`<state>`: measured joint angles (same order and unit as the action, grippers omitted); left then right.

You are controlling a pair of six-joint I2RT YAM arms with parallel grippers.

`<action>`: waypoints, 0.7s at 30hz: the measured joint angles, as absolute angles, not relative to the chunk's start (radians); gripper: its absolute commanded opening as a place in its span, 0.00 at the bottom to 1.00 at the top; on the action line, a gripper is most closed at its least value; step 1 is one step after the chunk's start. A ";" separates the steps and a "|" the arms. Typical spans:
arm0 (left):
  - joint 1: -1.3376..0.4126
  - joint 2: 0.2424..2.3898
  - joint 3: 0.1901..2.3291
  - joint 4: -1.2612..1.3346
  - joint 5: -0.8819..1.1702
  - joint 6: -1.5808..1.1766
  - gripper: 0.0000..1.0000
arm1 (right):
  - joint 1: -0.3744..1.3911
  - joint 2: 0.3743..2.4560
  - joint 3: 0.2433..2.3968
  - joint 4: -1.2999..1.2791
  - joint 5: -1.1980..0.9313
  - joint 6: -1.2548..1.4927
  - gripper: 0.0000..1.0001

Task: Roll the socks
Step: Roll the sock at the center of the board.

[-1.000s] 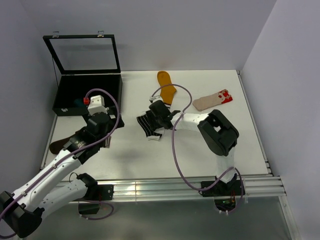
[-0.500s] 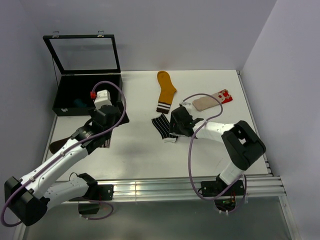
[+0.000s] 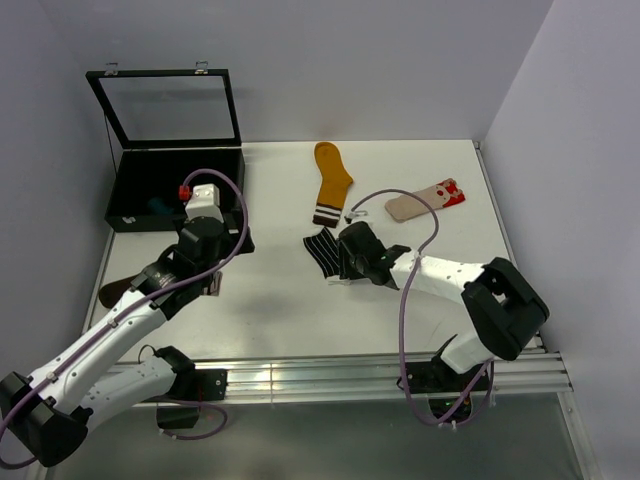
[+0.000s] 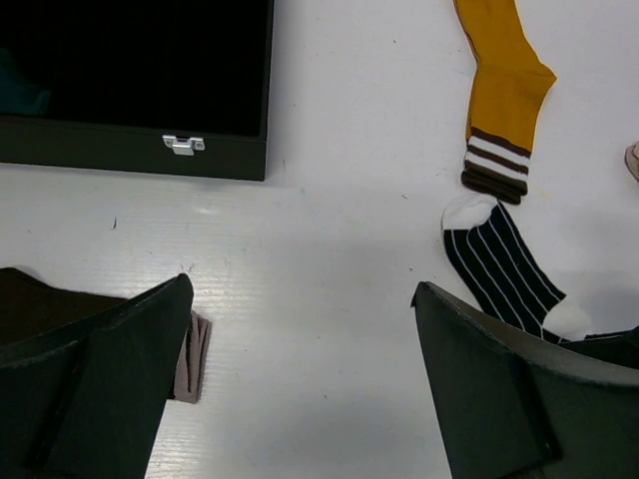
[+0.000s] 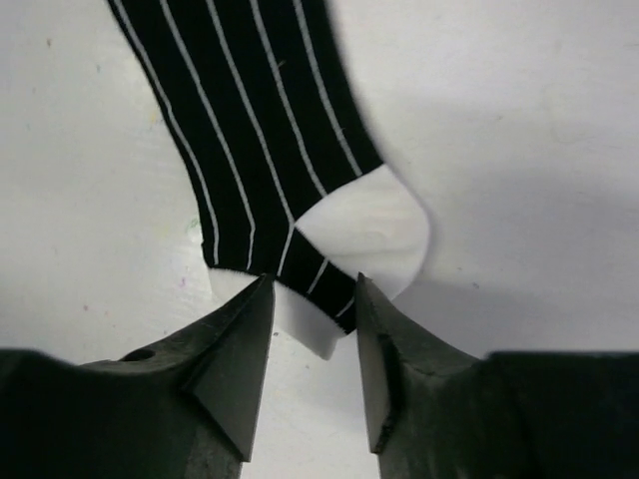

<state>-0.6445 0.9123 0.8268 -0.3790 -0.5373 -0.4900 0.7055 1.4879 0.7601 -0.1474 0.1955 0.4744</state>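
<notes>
The black-and-white striped sock [image 3: 322, 250] lies flat mid-table. My right gripper [image 3: 338, 263] is low at its near end. In the right wrist view the jaws straddle the sock's white edge [image 5: 312, 321] with a narrow gap, fingertips [image 5: 262, 289] touching the fabric, which is not pinched. My left gripper [image 3: 228, 243] hovers open over bare table [image 4: 302, 289], holding nothing. The mustard sock [image 3: 331, 182] with its striped cuff lies behind the striped one. The beige sock [image 3: 424, 201] is at the back right. The brown sock [image 3: 116, 292] lies at the left edge, its cuff [image 4: 191, 357] by my left finger.
An open black case [image 3: 176, 186] stands at the back left with its lid up and a bit of teal fabric [image 4: 20, 95] inside. Its front wall and latch [image 4: 183, 146] are just beyond my left gripper. The table's near rail [image 3: 320, 375] runs along the front.
The right arm swung right, and the striped sock shifted right with it. Its jaws have narrowed around the sock's near end. The left arm drifted slightly, jaws still wide.
</notes>
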 measured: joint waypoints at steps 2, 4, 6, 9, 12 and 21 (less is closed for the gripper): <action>-0.645 0.905 0.826 -0.379 -0.538 -0.464 0.99 | 0.713 1.501 0.761 -0.146 0.176 0.451 0.43; -0.645 0.898 0.826 -0.379 -0.543 -0.443 1.00 | 0.716 1.531 0.769 -0.150 0.159 0.430 0.41; -0.645 0.894 0.826 -0.378 -0.548 -0.428 0.99 | 0.719 1.572 0.785 -0.152 0.142 0.412 0.40; -0.643 0.894 0.826 -0.377 -0.546 -0.418 1.00 | 0.724 1.616 0.823 -0.156 0.118 0.391 0.40; -0.638 0.898 0.826 -0.378 -0.547 -0.408 1.00 | 0.746 1.657 0.868 -0.156 0.089 0.377 0.40; -0.620 0.980 0.827 -0.403 -0.568 -0.411 0.98 | 0.873 1.773 1.044 -0.209 -0.016 0.368 0.41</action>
<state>-0.6201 0.9798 0.8268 -0.4026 -0.5682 -0.4107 0.8734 1.7733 1.0435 -0.2089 -0.0162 0.3679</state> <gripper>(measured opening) 0.986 0.409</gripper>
